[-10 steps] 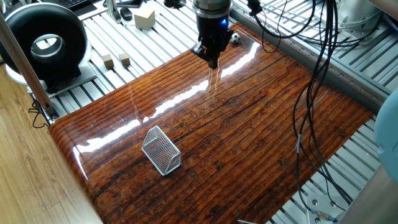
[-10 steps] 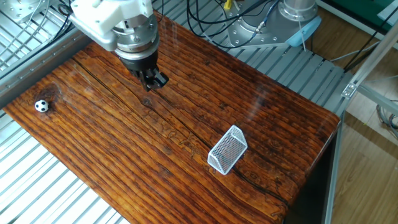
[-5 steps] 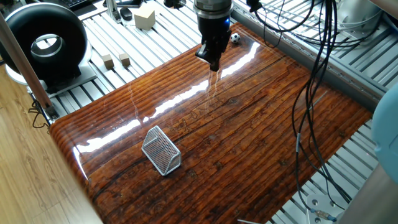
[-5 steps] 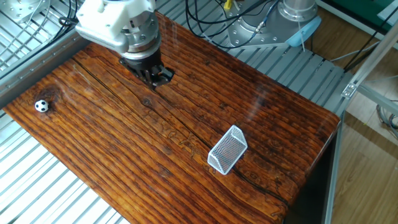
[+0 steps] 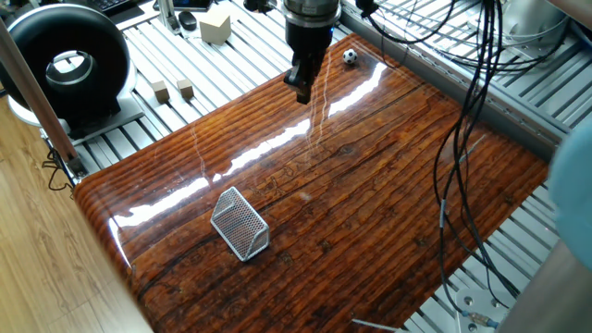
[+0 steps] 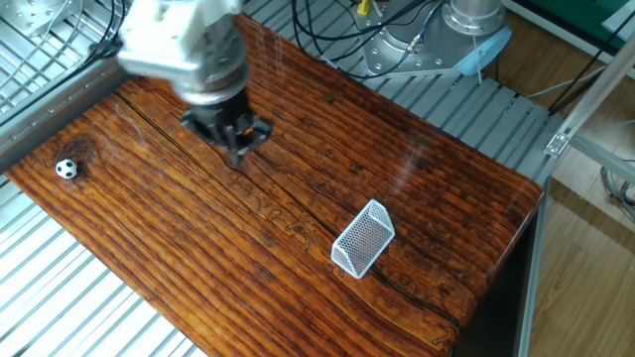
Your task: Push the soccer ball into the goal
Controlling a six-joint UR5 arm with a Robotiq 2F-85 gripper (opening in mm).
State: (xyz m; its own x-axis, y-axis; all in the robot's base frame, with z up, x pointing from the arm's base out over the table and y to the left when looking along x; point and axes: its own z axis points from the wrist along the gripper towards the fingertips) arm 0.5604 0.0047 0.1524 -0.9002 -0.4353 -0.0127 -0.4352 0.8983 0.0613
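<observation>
One fixed view shows the wooden desk (image 5: 388, 185) under the pincer (image 5: 302, 92), whose tips look drawn narrow, gripping nothing. Well away from the pincer, near the opposite desk end, sits the mesh goal (image 5: 240, 224). Just beyond the pincer, at the desk corner, rests the soccer ball (image 5: 350, 57), untouched.

White ball (image 6: 65, 169) with black patches; silver-grey perforated mesh goal (image 6: 363, 238); glossy reddish-brown wood-grain desk (image 6: 298, 188); black gripper (image 6: 236, 136).
</observation>
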